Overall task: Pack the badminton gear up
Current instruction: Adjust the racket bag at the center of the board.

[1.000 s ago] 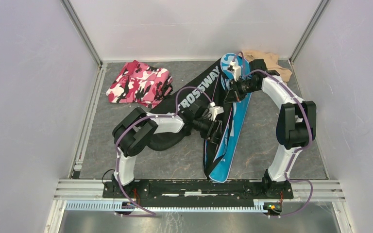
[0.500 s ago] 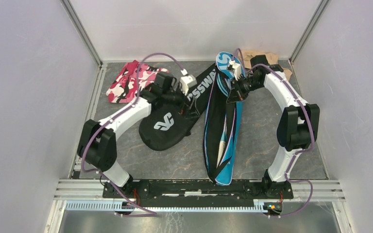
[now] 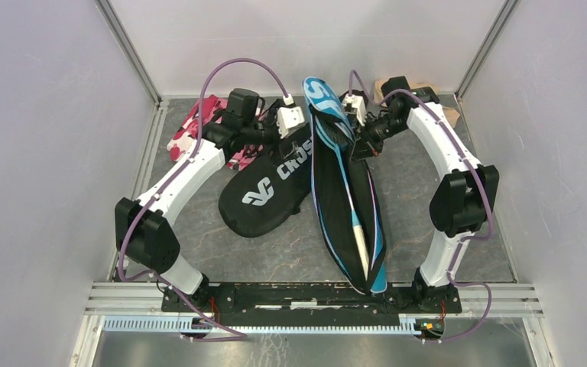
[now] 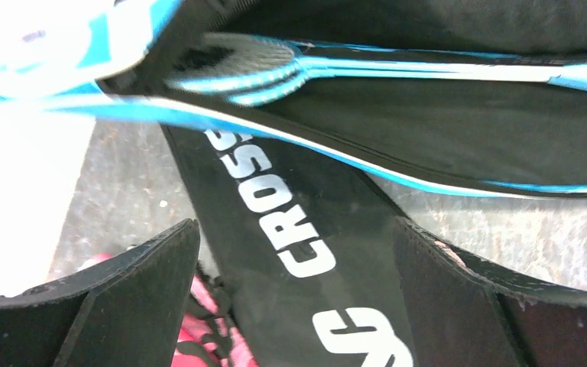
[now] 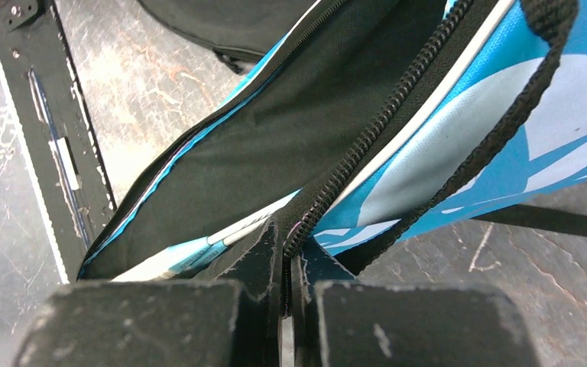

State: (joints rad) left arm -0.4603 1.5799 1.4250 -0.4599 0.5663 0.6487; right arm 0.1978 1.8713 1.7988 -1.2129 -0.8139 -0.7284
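- The blue cover [image 3: 322,95], racket-shaped with white lettering, lies lengthwise on the table from the far middle towards the near edge. It is unzipped and gapes open, showing its black lining.
- The right tool [image 5: 284,245] pinches the cover's zip edge, holding that side raised.
- Thin-framed rackets [image 4: 252,65] in blue and white lie inside the blue cover. Their strung heads point to the far end and a pale handle points to the near end.
- The black cover [image 3: 271,191] lies flat just left of the blue one, angled. Its wide end carries a white logo. Its "CROSSWAY" lettering is cut off where its narrow end passes under the blue cover.
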